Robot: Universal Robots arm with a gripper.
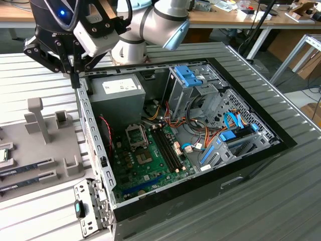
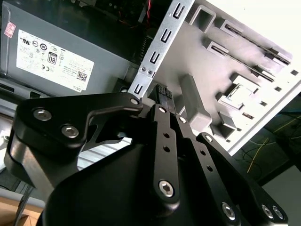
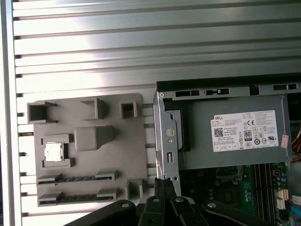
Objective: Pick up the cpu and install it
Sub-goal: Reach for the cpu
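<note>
One tool (image 3: 164,182), closed tight, holding nothing, cpu (image 3: 52,151) lying in grey tray (image 3: 123,143)

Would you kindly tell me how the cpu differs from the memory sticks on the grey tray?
The cpu is square with a bright silver top; the memory sticks are long, narrow and dark. There is one cpu but two memory sticks. Both sit on the grey tray.
</note>
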